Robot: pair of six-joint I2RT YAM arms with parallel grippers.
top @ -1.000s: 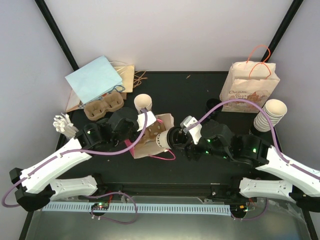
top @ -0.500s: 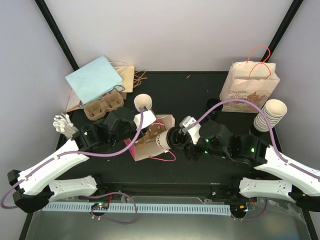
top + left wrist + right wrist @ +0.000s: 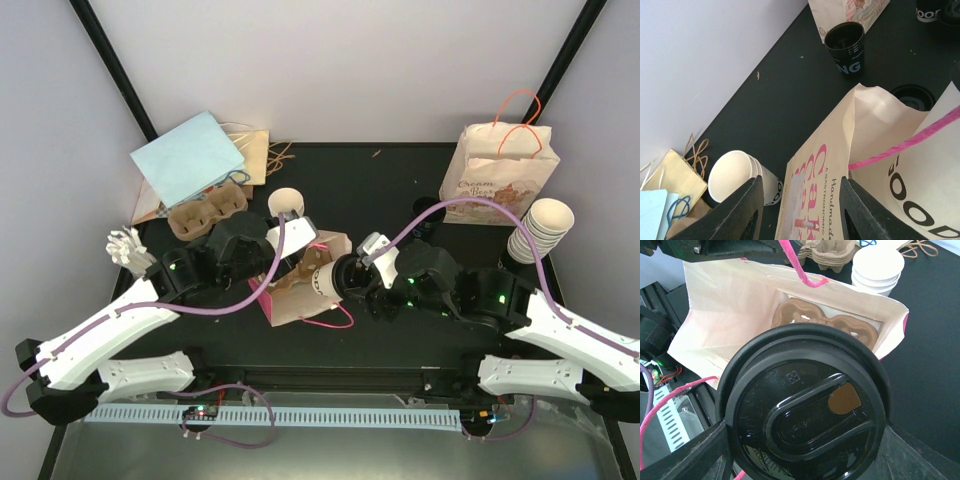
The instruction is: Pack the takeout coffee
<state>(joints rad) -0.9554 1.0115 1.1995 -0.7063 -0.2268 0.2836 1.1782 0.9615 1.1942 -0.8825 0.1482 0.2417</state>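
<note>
One caution: right gripper (image 3: 350, 279), clamping black-lidded paper cup (image 3: 805, 410), should enter cream pink-handled bag (image 3: 812, 195) level; left gripper (image 3: 801, 202) straddles rim, jaws apart.

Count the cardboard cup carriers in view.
2: one carrier beside the blue bag, far left; another carrier inside the pink-handled bag. More may hide under the bags.

Left arm (image 3: 105, 335) and right arm (image 3: 575, 338): white shells are seen near the bases, black housings dotted with green lights toward the wrists, a purple cable (image 3: 460, 205) is looped along each, and the left pincer (image 3: 802, 212) is fitted with matte black fingers (image 3: 747, 210).
</note>
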